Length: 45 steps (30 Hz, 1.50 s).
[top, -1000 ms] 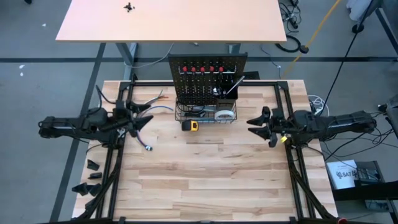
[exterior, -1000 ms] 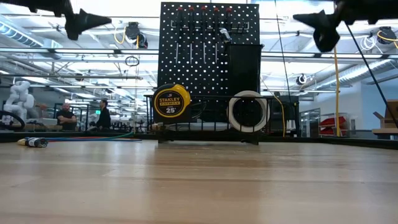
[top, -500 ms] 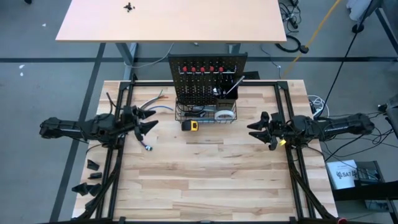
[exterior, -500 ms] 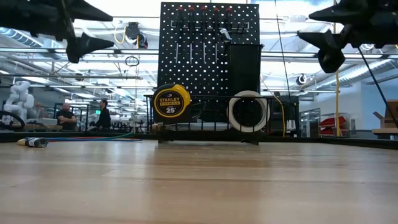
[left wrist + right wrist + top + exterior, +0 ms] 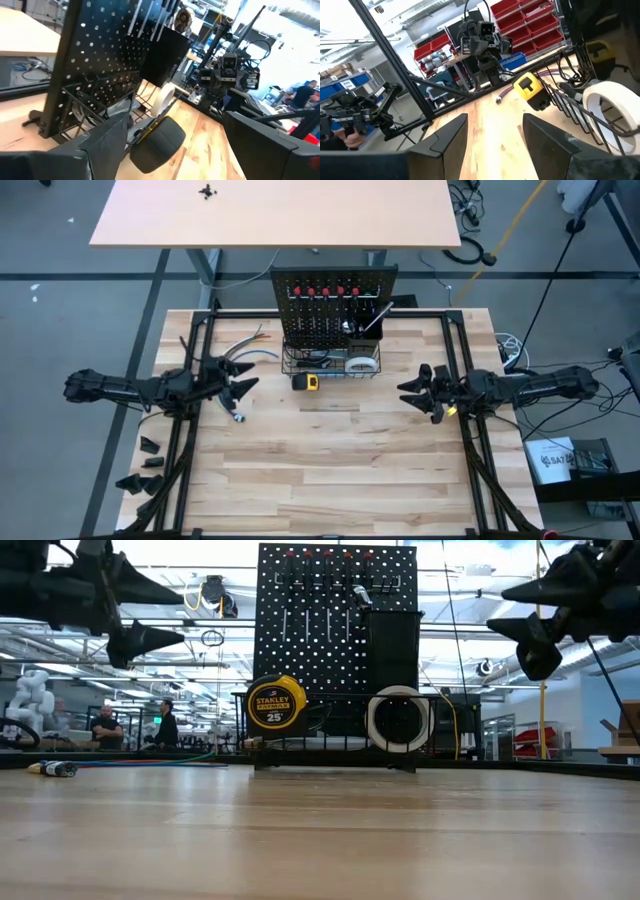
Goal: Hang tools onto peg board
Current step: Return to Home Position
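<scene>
The peg board (image 5: 335, 310) stands upright at the table's far middle, with red-handled screwdrivers (image 5: 325, 290) hanging on it and a black cup holder (image 5: 392, 645) on its right. A white tape roll (image 5: 398, 720) stands in the wire basket (image 5: 330, 365) at its base. The yellow-black tape measure (image 5: 275, 705) hangs on the basket's front left. My left gripper (image 5: 245, 377) hovers left of the board and my right gripper (image 5: 408, 385) right of it. Both are open, level, pointing toward the table's middle, above the table, and nothing is between their fingers.
A small tool on a cord (image 5: 238, 416) lies on the table near my left gripper, and loose coloured wires (image 5: 250, 340) lie behind it. A black frame (image 5: 200, 320) runs along the table's edges. Bare wood (image 5: 330, 460) stretches in front of the board. People sit in the room beyond (image 5: 105, 725).
Both arms have sunk toward the table, their grippers staying level and pointed at the table's middle. The gaps between the fingers look the same as before. Nothing on the table has moved.
</scene>
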Each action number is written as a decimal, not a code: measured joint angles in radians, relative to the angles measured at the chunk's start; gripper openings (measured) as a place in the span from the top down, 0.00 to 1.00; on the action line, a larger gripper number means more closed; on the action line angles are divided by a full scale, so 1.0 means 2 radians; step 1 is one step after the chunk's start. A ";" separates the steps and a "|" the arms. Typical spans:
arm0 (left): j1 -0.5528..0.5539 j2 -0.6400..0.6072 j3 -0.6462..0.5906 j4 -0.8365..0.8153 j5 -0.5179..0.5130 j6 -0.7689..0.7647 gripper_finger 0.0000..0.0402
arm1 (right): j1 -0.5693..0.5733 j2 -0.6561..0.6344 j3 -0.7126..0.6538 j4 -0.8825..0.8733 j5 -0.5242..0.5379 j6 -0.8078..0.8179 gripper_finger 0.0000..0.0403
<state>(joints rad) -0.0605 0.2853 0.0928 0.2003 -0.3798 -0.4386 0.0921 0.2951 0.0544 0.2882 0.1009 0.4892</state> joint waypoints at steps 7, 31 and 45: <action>0.001 -0.016 -0.001 -0.022 -0.026 0.013 0.19 | -0.013 -0.037 -0.016 -0.013 0.000 -0.005 0.54; 0.001 -0.092 -0.001 -0.173 -0.040 0.001 0.19 | -0.017 -0.145 -0.016 -0.134 0.013 -0.066 0.54; 0.026 -0.087 -0.019 -0.143 0.049 0.028 0.21 | -0.017 -0.135 -0.016 -0.134 0.016 -0.068 0.54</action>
<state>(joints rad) -0.0080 0.1103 0.0554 -0.0847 -0.2822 -0.3820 0.0578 0.0248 0.0223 0.0196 0.1322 0.3533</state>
